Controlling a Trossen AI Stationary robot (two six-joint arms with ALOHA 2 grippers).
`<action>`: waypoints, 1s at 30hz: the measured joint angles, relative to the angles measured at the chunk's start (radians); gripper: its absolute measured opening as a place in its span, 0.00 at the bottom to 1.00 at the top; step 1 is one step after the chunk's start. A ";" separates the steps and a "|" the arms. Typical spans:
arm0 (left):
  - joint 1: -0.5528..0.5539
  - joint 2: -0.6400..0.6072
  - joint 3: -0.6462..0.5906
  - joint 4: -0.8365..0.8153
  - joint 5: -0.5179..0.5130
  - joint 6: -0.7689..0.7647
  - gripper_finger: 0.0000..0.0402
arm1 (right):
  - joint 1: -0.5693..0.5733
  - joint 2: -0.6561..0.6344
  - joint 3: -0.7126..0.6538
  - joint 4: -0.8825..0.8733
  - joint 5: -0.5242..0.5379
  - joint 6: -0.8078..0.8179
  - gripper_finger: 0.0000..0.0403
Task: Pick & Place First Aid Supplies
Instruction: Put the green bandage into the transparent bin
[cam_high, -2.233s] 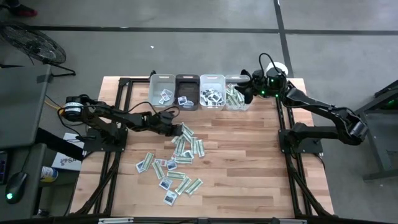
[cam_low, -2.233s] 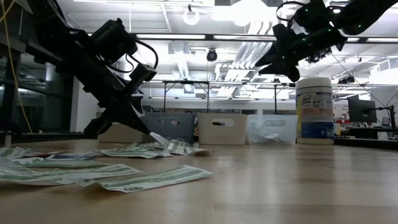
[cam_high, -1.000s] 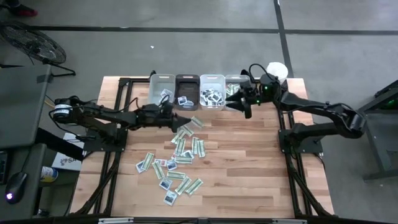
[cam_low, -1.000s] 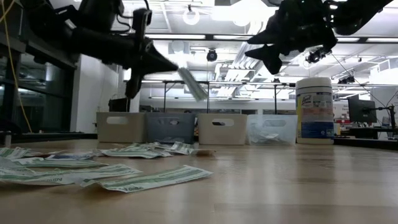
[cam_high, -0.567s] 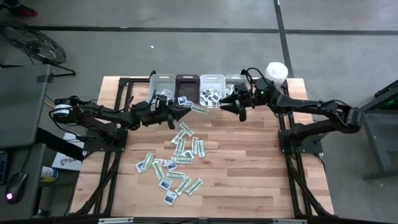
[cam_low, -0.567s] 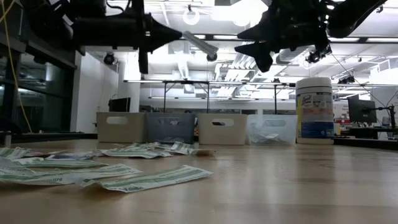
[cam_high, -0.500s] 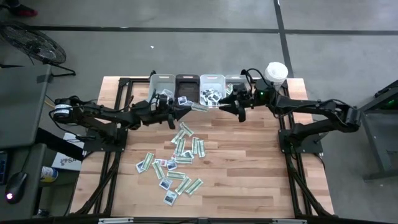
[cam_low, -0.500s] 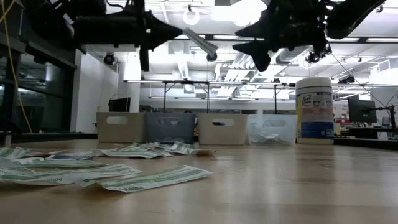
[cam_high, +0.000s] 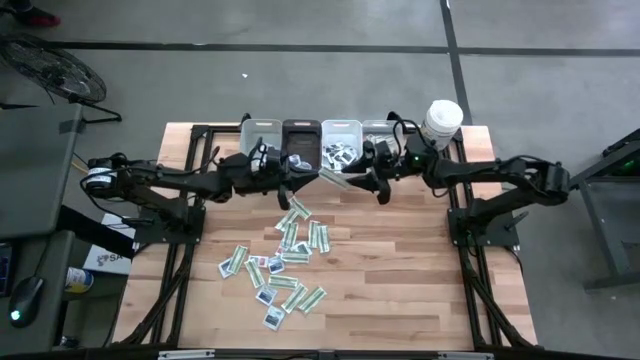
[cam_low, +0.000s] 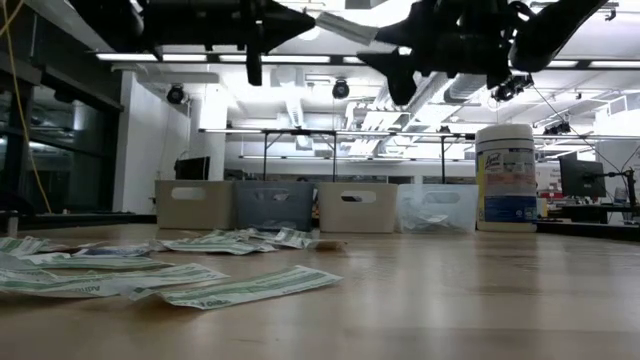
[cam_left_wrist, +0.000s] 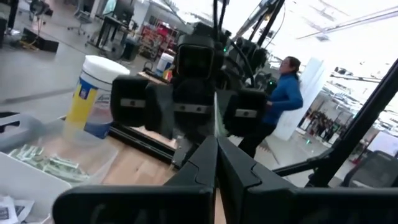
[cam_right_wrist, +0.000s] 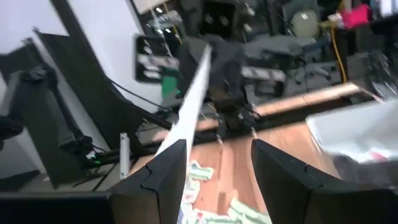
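Above the worktop (cam_high: 400, 270), just in front of the row of bins, one narrow strip packet (cam_high: 333, 178) hangs in the air between the two arms. The left gripper (cam_high: 305, 172) has its fingers closed on one end of it; in the left wrist view the fingers (cam_left_wrist: 208, 163) meet on the thin edge of the packet. The right gripper (cam_high: 372, 181) faces it with fingers spread, and in the right wrist view the free end of the packet (cam_right_wrist: 191, 93) lies just at the inner face of one finger (cam_right_wrist: 163, 163), not yet pinched. The step in hand appears to be a hand-over. To do it well, centre the free end between the right fingers, close them fully on the flat faces, and release the left fingers only after that grip is firm; the paper is thin and likely to flex or slip. Count: one packet held; roughly twenty loose packets (cam_high: 290, 262) spread on the worktop below, both green-and-white strips and squarish white ones, exact number not readable; four bins (cam_high: 322, 133) in one row, each holding packets too small to count; one white canister (cam_high: 443, 117) beside the rightmost bin; two arms.
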 joint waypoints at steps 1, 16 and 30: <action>0.000 0.000 0.006 -0.007 0.002 0.000 0.00 | 0.005 -0.001 0.000 0.014 -0.002 0.000 0.43; 0.000 0.000 0.006 -0.004 0.015 0.000 0.00 | -0.003 -0.001 0.001 -0.094 -0.138 0.009 0.45; 0.000 0.000 0.006 -0.004 0.015 0.000 0.00 | 0.019 -0.001 0.001 -0.069 -0.055 0.014 0.51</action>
